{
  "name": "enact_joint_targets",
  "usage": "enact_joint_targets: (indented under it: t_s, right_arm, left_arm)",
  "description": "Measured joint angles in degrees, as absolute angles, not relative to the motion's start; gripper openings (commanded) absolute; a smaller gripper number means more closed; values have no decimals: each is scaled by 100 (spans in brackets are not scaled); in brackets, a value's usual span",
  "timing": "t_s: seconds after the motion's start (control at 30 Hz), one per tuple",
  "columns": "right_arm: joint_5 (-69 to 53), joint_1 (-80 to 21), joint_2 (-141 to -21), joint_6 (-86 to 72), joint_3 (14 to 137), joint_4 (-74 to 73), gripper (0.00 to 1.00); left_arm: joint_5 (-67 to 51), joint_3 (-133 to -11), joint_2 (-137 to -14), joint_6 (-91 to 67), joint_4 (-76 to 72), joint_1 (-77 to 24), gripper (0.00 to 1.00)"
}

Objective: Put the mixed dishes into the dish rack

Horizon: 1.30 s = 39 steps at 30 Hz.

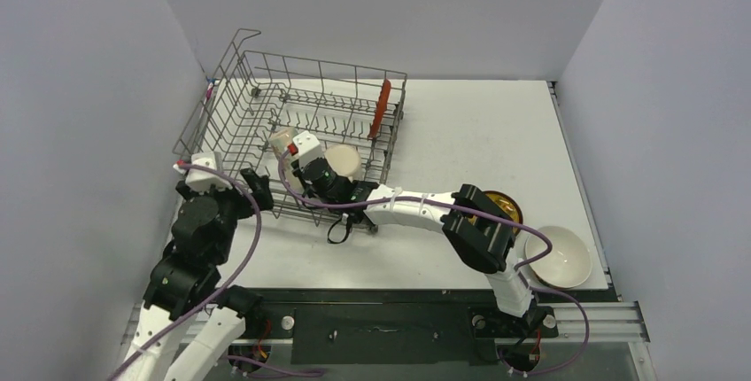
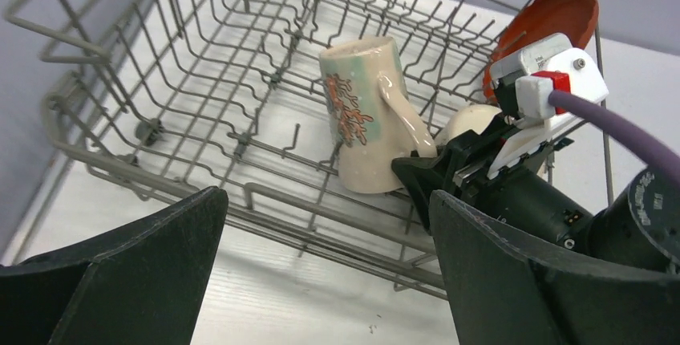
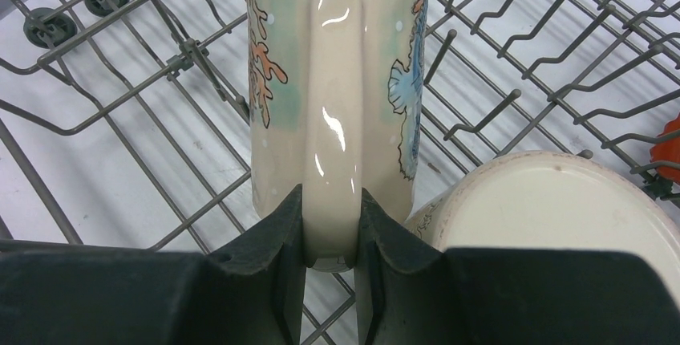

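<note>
At the near left corner of the dish rack (image 1: 328, 62), the left tool (image 2: 325, 209) is seen with its two dark fingers spread wide and nothing between them; only their inner faces are caught by the left wrist camera, the bases being cut off at the lower edge. Inside the rack, toward its near side, the green-lined mug (image 2: 361, 120) is held tilted above the wires, and whether it touches them cannot be told. Its handle is pinched between the closed fingers of the right tool (image 3: 330, 196), and its upper part is cut off in the right wrist view. Just beside it on the right, the cream mug (image 3: 545, 217) is set with a flat round end turned up; its opening is hidden. Farther right, the red round plate (image 1: 381, 108) is stood on edge against the rack's right side. Outside the rack, on the tabletop (image 1: 478, 133), the yellow saucer (image 1: 505, 201) is mostly covered by the right arm, and the white bowl (image 1: 560, 255) is seen near the right corner.
</note>
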State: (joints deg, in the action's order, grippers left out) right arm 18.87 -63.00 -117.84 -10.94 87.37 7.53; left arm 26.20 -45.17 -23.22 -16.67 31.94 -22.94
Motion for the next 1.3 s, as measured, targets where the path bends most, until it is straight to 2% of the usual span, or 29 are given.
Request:
enact_joint_targets:
  t_s: [0.2, 0.37, 0.8, 1.07, 1.3]
  right_arm:
    - [1787, -6294, -11679, -1105, 8453, 1039, 0]
    - [1592, -6254, -11500, -1173, 8055, 1389, 0]
    - [1212, -6077, -11345, -1415, 7564, 1999, 0]
    - [1170, -6077, -11321, -1382, 7478, 2110, 0]
    - [1162, -6077, -11299, -1345, 7422, 2169, 0]
  left_arm:
    - [2174, -5190, -3854, -2373, 3361, -2290, 96]
    - [1896, -5802, -4578, -2757, 3369, -2053, 96]
    - [-263, -6956, -6259, -4095, 3391, 548, 96]
    - [-1079, -7837, -8101, -4346, 3500, 574, 96]
    - [-1151, -8169, -9345, -4049, 3704, 204, 96]
